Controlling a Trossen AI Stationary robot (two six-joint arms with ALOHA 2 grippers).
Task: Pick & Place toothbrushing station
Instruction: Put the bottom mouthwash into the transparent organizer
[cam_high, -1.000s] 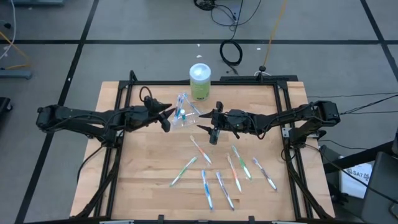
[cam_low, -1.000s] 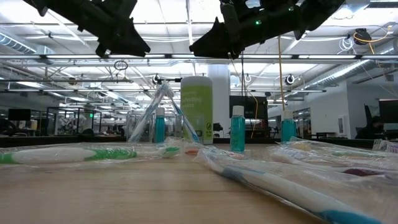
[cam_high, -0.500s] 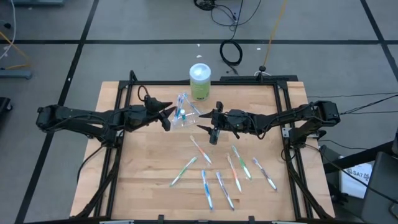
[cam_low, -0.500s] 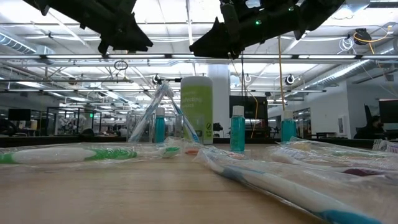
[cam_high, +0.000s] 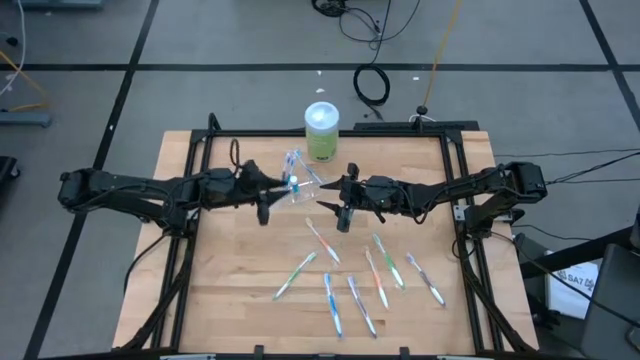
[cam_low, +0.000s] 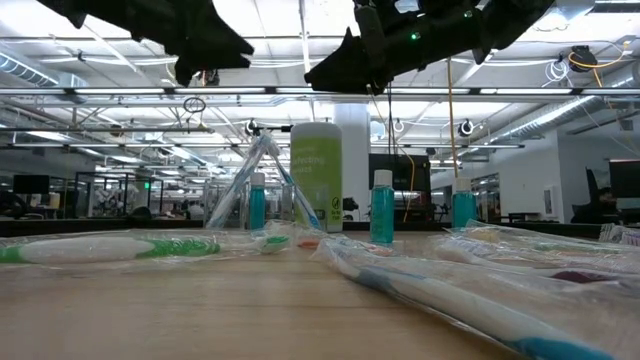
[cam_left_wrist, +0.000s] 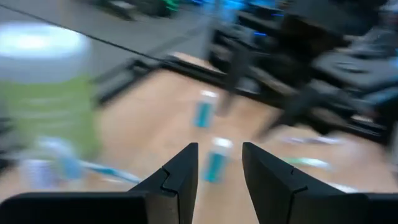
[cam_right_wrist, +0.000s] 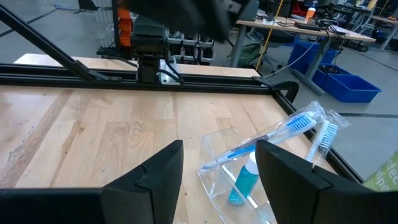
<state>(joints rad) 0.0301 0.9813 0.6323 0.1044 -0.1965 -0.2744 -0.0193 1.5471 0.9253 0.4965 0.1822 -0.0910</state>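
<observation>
A couple of my slim wrapped toothbrushes (cam_right_wrist: 280, 134) already stand in the small clear plastic cup (cam_high: 296, 188), which sits on the wooden table (cam_high: 220, 280) just in front of the green cylindrical container with the pale lid (cam_high: 322, 130). About seven more toothbrushes (cam_high: 345, 285) lie scattered across the near half, so I judge the job well short of half done. The brushes in the cup lean with their bristle heads up and away from the cup, long axes steeply tilted; the loose ones lie flat, mostly running diagonally from near to far. My left gripper (cam_high: 264, 194) hovers just beside the cup, fingers parted and empty. My right gripper (cam_high: 341, 205) hangs on the cup's other side (also spread, holding nothing).
</observation>
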